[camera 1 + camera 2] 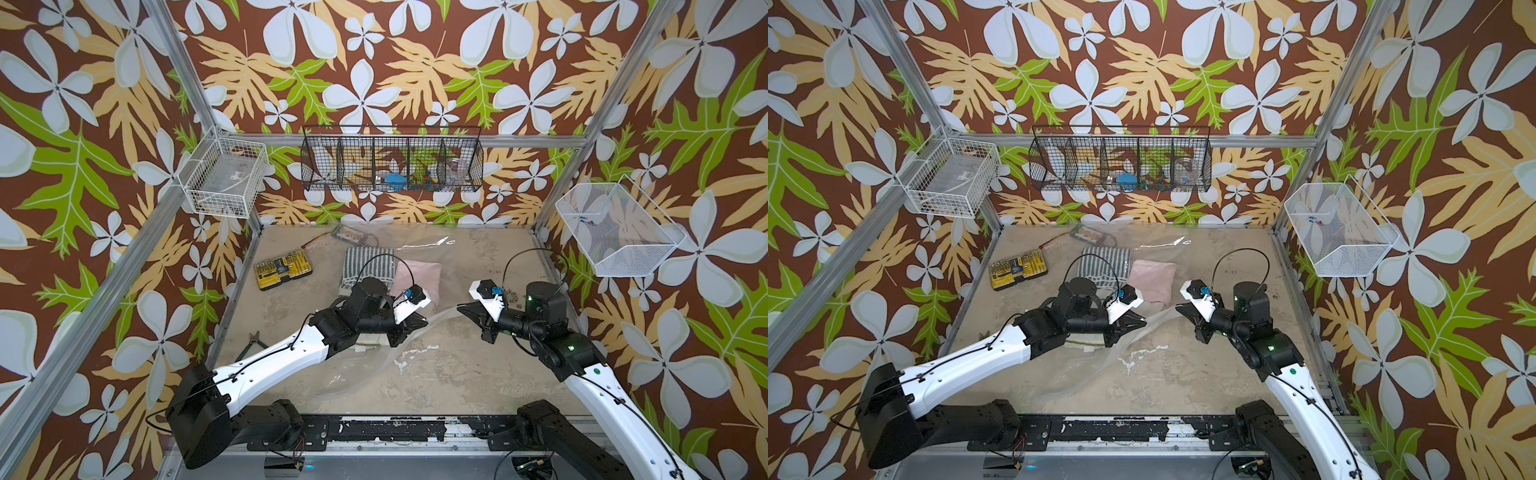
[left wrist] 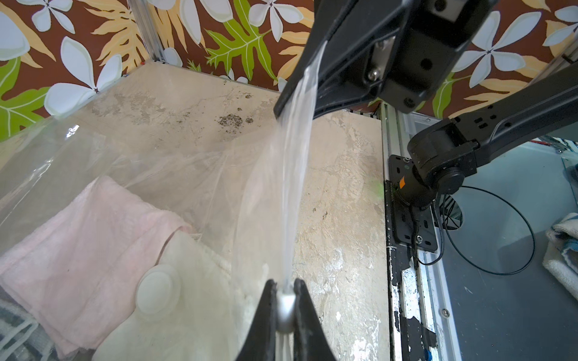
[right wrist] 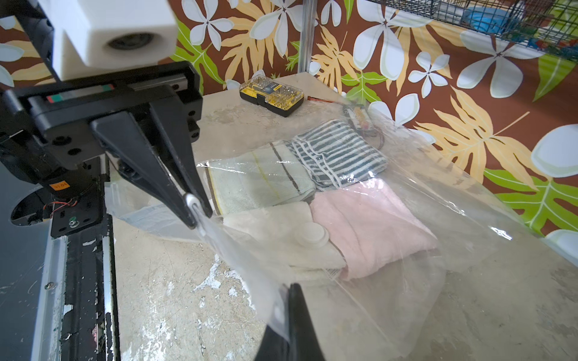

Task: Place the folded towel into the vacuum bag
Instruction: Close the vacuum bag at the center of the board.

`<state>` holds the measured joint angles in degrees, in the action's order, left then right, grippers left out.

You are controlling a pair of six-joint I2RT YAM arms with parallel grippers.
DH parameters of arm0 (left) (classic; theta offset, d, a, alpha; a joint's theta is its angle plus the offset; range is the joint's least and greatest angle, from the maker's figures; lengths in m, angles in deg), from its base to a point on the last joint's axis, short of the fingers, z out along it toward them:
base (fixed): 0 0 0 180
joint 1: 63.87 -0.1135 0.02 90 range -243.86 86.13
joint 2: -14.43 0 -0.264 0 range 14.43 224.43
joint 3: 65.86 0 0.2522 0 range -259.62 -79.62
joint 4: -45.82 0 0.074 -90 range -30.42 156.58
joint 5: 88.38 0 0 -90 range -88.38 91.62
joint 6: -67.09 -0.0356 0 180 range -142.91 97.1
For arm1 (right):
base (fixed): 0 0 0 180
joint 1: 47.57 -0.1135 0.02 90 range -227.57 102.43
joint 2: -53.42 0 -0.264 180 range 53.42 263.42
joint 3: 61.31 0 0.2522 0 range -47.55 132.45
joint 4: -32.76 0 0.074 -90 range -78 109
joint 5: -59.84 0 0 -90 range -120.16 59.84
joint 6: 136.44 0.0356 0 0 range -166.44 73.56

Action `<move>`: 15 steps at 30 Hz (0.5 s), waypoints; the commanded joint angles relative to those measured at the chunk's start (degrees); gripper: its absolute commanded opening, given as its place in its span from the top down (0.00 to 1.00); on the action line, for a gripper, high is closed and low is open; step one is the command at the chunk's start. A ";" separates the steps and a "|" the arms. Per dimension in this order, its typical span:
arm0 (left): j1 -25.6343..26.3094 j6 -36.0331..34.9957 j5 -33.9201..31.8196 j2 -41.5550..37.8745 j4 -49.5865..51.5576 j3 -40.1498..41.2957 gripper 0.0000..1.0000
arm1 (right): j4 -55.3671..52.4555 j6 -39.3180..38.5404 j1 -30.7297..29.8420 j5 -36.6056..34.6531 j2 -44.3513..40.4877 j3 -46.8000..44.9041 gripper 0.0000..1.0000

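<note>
Black rail (image 1: 386,430) along the lower edge of both top views carries the two arm bases. Beyond it lies the mottled beige table (image 1: 440,374). Green-handled pliers (image 1: 250,341) rest at the table's left edge.

At mid-frame in both top views the left gripper (image 1: 424,322) and the right gripper (image 1: 459,308) face each other, tips near but apart. Both are clamped on the mouth edge of the vacuum bag (image 3: 438,193). The left gripper's jaws are closed on the zip strip (image 2: 297,156) at the small white slider clip (image 3: 191,200). The right gripper's jaws are pinched flat on the same strip. In the left wrist view the strip runs as a straight band from one gripper to the other, raised off the table.

Behind the grippers the bag spreads toward the back wall, clear and crinkled, over four folded towels:
- The cream towel (image 3: 275,228) lies nearest the mouth, with the round white valve disc (image 3: 312,234) over it.
- The pink towel (image 3: 369,225) touches the cream towel's side.
- The pale green towel (image 3: 256,181) and the striped towel (image 3: 337,150) lie farther back, touching each other.

All four show through the film. Whether the striped towel is fully inside cannot be told.

Left of the towels in both top views, the yellow bit case (image 1: 284,268) sits on bare table, apart from the bag.

On the walls above hang a white wire basket (image 1: 216,203) at the left, a black compartment basket (image 1: 357,162) at the centre and a white mesh basket (image 1: 631,259) at the right.
</note>
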<state>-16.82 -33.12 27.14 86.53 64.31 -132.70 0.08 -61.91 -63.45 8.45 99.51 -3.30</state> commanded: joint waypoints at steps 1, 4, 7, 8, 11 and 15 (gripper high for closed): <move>-0.11 1.38 -2.38 -0.64 6.69 0.65 1.00 | 8.14 2.38 0.39 -4.59 -0.27 0.49 1.00; -0.11 2.02 -4.11 -1.50 6.99 1.19 1.00 | 9.37 3.86 0.49 -8.33 -0.38 0.22 1.00; -0.11 2.55 -4.45 -2.42 7.18 2.37 1.00 | 10.67 6.02 0.90 -11.54 0.08 0.48 1.00; -0.11 2.95 -4.65 -2.72 7.09 2.83 1.00 | 11.11 6.84 0.94 -12.62 0.35 0.64 1.00; -0.11 3.77 -4.64 -3.34 7.07 3.83 1.00 | 11.66 8.39 1.08 -14.28 1.67 1.48 1.00; -0.11 4.15 -4.79 -4.66 7.18 4.80 1.00 | 12.69 10.50 1.11 -16.39 3.10 2.40 1.00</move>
<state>-16.82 -29.95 22.59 82.64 65.34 -128.59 4.92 -54.24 -62.75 -0.51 102.15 -1.90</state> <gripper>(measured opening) 0.105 0.050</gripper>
